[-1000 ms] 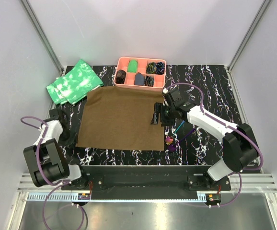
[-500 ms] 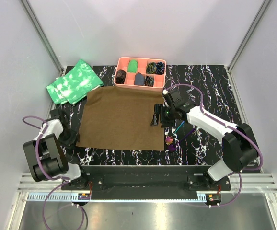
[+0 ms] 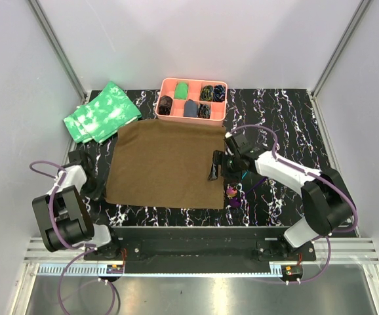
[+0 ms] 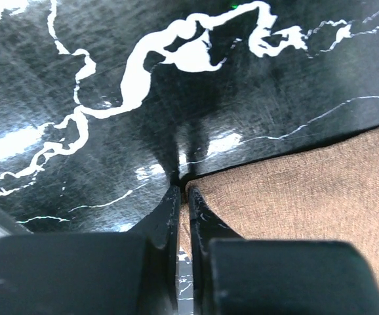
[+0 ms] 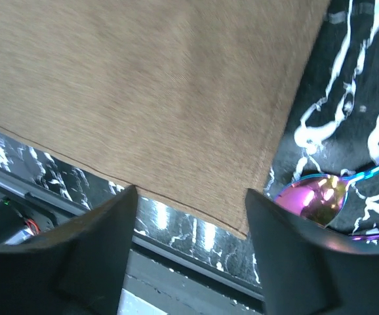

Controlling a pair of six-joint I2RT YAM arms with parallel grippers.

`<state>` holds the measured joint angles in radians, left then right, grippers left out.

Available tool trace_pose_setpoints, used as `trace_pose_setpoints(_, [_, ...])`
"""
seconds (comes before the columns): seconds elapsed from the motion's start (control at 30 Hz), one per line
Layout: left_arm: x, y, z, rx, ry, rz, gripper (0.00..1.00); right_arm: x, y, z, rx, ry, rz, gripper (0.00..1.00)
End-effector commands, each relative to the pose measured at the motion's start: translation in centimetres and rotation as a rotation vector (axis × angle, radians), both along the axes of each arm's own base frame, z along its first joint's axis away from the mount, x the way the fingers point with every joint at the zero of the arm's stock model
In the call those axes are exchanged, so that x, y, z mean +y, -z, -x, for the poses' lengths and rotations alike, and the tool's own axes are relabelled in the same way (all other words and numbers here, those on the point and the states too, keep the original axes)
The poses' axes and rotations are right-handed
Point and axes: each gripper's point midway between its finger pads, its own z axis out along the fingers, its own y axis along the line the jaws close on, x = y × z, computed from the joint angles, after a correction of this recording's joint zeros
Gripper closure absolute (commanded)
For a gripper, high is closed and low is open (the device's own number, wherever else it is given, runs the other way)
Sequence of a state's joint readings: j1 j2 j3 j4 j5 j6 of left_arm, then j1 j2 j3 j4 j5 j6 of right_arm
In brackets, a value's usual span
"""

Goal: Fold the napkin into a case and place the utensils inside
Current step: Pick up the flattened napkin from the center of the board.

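None of the folding is done as far as the views show. The napkin (image 3: 166, 161) lies spread flat as one brown square in the middle of the bench (image 3: 288, 118), its far edge just short of the pink tray (image 3: 193, 81), with a ripple along that edge. No case exists yet.

At the near-left corner the left claw (image 4: 182, 190) sits low on the bench with its jaws drawn almost together. The left wrist view shows the corner of the cloth reaching right into the narrow slit between them, so it looks pinched on that corner. The corner itself does not look raised off the bench.

Over the near-right part of the napkin the right claw (image 5: 189, 195) hangs with its jaws wide apart and nothing between them. The cloth's right edge and near-right corner show beneath it in the right wrist view.

Off the napkin, just beside its right edge, the utensils (image 3: 234, 190) lie on bare bench. One shiny pink-purple rounded end (image 5: 311, 197) is plain to see, with a teal stem near it; how many pieces there are I cannot tell.

My judgement: this is the very start. One corner is gripped, the other is not yet taken, and every fold plus the loading of the utensils remains to be done.
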<state>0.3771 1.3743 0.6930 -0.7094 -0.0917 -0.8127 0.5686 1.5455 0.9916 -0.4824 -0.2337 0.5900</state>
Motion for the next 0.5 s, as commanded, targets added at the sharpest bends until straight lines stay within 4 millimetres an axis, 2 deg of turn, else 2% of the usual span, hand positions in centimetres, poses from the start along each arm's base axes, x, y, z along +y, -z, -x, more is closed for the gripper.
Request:
trace_pose_setpoints(0.0, [-0.6,1.2,-0.3,-0.03,-0.009,0.029,1.0,0.6,-0.1,1.1,0.03,0.018,-0.056,0.21])
trace_pose_setpoints(0.13, [-0.9,-0.4,-0.7,-0.085,0.0,0.031,1.0,-0.1,0.5,2.7,0.077,0.083,-0.077,0.2])
trace_pose_setpoints(0.33, [-0.6,-3.4,-0.7,-0.169,0.015,-0.029,1.0,-1.8,0.7,4.1,0.109,0.294,-0.041,0.34])
trace_pose_setpoints(0.47, [0.0,-4.9,-0.6,-0.218,0.016,-0.091,1.0,-2.4,0.9,4.8,0.128,0.377,-0.024,0.37])
